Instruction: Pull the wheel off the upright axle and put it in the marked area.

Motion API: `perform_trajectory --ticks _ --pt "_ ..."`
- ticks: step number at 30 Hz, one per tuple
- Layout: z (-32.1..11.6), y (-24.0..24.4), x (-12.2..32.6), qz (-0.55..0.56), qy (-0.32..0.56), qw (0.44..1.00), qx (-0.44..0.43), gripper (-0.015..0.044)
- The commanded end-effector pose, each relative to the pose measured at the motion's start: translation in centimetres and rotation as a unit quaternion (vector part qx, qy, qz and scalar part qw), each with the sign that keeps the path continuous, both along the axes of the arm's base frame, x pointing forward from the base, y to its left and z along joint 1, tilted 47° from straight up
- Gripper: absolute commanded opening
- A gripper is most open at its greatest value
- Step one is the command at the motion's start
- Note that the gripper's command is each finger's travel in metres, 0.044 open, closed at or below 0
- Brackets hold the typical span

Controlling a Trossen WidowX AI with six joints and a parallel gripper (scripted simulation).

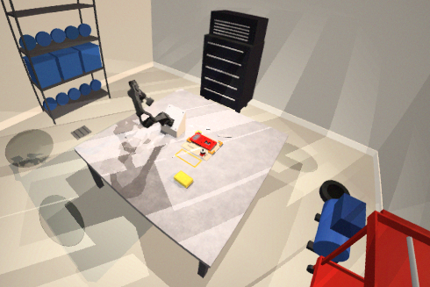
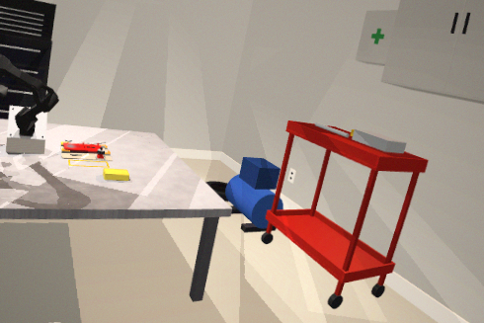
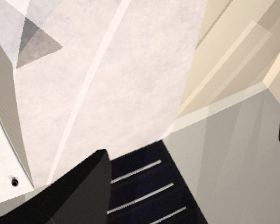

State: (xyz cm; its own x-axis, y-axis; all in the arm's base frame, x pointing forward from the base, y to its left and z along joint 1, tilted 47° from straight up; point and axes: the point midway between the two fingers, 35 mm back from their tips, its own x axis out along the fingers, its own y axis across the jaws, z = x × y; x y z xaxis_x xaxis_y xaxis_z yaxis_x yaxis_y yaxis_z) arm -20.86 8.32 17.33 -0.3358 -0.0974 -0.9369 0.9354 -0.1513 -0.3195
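Observation:
A small dark upright part with red at its foot, apparently the axle with the wheel (image 1: 203, 153) (image 2: 101, 152), stands at the near edge of the tan board; wheel and axle are too small to tell apart. The marked area (image 1: 185, 161) (image 2: 89, 166) is a thin yellow rectangle outline on the table, beside that board, with nothing seen inside it. My gripper (image 1: 150, 101) is raised beside the arm's base, far from the wheel and the outline. It looks open and empty, though the wrist view shows only one dark finger at the bottom. The wheel is not in the wrist view.
A red chassis-like part (image 1: 207, 143) (image 2: 81, 147) with orange corner pieces lies on the board. A yellow block (image 1: 183, 179) (image 2: 117, 175) lies nearer the table's front. The pale box (image 1: 175, 120) (image 2: 26, 144) stands at the arm's base. A black tool cabinet (image 1: 228, 68) (image 3: 145, 187) stands behind the table.

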Motion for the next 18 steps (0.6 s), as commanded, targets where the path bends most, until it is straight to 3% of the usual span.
perform_trajectory --ticks 1,4,18 --pt "0.0 0.2 0.0 -0.006 -0.001 1.0 0.0 0.0374" --pt "-0.3 2.4 0.6 -0.083 -0.016 0.996 -0.003 0.03" --pt "-2.2 14.2 8.5 -0.476 -0.087 0.875 -0.01 0.03"
